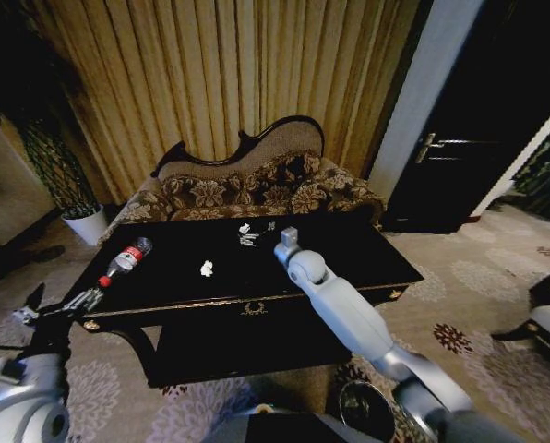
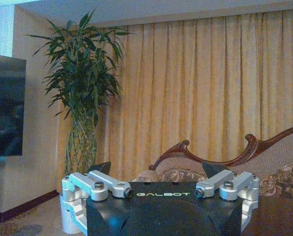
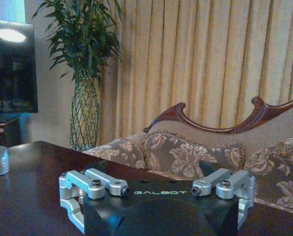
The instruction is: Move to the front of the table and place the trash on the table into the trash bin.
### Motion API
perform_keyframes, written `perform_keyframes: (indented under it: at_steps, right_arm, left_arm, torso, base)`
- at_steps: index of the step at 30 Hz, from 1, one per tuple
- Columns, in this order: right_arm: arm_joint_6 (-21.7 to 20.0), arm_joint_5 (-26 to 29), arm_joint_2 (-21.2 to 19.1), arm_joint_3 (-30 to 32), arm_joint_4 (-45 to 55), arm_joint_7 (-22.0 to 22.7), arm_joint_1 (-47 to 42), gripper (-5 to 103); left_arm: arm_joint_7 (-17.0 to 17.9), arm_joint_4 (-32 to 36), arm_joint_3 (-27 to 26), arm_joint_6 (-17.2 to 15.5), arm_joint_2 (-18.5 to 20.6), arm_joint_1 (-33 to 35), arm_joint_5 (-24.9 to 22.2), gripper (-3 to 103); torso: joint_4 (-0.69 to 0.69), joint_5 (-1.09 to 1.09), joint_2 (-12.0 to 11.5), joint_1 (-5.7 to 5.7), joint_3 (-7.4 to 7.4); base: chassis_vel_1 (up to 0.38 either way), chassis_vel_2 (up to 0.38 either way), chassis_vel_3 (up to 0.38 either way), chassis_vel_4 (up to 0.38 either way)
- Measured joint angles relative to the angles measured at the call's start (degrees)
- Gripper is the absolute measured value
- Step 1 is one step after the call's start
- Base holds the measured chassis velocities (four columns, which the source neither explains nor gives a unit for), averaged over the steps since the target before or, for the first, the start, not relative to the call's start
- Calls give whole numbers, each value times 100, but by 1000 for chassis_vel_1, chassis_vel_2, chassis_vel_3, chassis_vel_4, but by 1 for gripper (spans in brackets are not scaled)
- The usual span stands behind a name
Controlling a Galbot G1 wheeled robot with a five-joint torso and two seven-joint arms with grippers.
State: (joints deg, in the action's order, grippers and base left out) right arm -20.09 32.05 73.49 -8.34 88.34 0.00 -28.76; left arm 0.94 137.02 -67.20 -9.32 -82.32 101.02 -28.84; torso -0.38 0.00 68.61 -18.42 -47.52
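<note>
Black table [image 1: 367, 263] bears bottle [image 1: 125, 260] and paper wads [image 1: 207, 269]; right tool [image 1: 259, 237] spread above it, left tool [image 1: 58, 307] spread beside its corner

Floral sofa [image 1: 247, 189] with carved dark-wood back, right behind the table, against gold pleated curtains [image 1: 220, 74]. Tall leafy plant [image 2: 82, 78] with lattice-woven stems in white pot [image 1: 86, 224], at sofa's left end. Dark screen [image 3: 11, 66] left of plant, reflecting a light. Black door with metal handle [image 1: 429, 146] far right. Patterned carpet [image 1: 478, 286] with floral medallions underfoot.
</note>
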Motion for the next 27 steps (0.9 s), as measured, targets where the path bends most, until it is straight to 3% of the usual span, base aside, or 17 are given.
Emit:
perform_keyframes:
  at_steps: [14, 27]
  right_arm:
    - [-85, 123, 697, -616, -1381, 1, 892, 100]
    - [-132, -1, 911, -682, -1929, 1, 1014, 100]
  left_arm:
    - [2, 17, -98, 12, -29, 30, -102, 100]
    - [3, -1, -251, 25, -38, 35, -219, 100]
  torso:
    - [2, -1, 0, 0, 0]
    - [0, -1, 0, 0, 0]
  base:
    - [0, 0, 0, 0]
    - [0, 0, 0, 0]
